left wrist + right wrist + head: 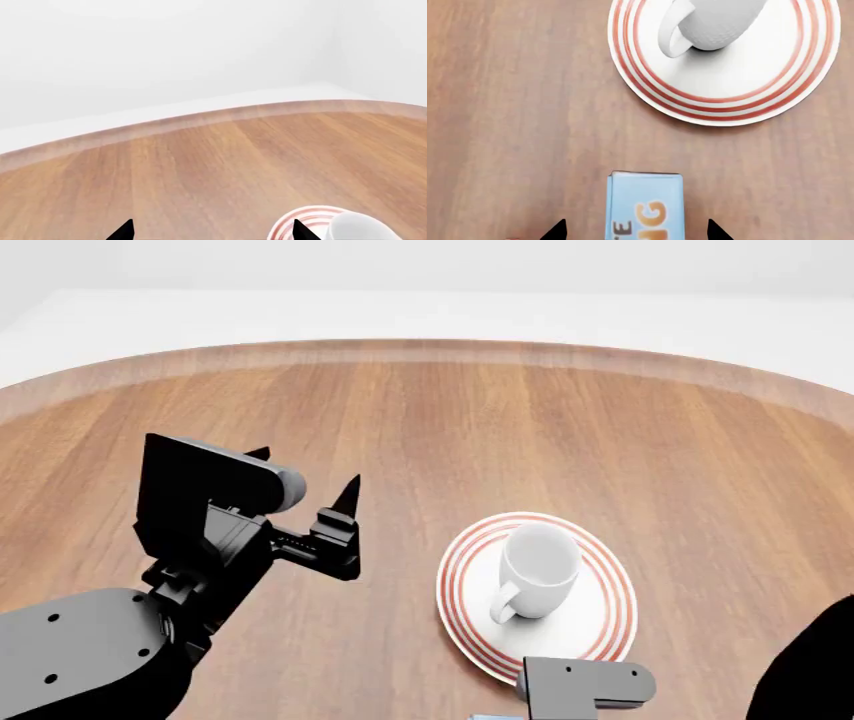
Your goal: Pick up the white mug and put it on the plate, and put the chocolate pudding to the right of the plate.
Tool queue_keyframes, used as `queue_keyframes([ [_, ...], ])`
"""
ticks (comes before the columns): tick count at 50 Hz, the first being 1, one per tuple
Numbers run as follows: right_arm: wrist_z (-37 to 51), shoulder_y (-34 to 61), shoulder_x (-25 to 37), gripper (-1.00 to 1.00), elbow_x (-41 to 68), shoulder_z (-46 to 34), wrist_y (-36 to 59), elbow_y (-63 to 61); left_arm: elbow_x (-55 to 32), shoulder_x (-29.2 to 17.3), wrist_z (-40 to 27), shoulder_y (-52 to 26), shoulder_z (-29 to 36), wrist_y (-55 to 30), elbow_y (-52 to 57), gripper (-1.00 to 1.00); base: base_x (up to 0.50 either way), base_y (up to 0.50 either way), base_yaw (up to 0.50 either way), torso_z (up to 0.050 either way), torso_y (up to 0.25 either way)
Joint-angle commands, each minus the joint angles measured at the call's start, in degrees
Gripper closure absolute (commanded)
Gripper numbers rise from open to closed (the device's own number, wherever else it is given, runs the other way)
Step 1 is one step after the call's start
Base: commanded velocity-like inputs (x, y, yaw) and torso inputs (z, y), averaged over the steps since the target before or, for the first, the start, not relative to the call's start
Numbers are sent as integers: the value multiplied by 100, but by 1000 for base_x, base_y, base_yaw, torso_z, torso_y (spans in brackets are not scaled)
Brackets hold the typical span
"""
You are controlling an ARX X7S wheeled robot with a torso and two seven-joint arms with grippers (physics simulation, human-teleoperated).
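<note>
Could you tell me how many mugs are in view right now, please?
1. The white mug stands upright on the plate, handle toward the robot. No other mug shows in any view, though the table nearest the robot is partly hidden by the arms.

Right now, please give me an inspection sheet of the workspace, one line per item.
Surface: round wooden table, bare around the things.
Job's things: white mug upright on the plate; chocolate pudding on the table, apart from the plate.
Clutter: a small part of something red at the bottom left edge of the right wrist view.
Grippers: left gripper open, empty, beside the plate; right gripper open, jaws either side of the pudding.
Cables: nothing seen.
Surroundings: plain white walls.
</note>
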Motion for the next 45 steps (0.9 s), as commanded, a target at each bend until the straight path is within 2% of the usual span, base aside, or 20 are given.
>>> queue_keyframes([
  [1, 0, 348, -336, -100, 42, -775, -754, 110, 10, 28, 16, 30, -3, 12, -29, -100, 0, 0, 0, 0, 0],
  [45, -1, -423, -718, -100, -72, -829, -646, 658, 72, 138, 76, 173, 7, 52, -157, -100, 0, 0, 0, 0, 0],
])
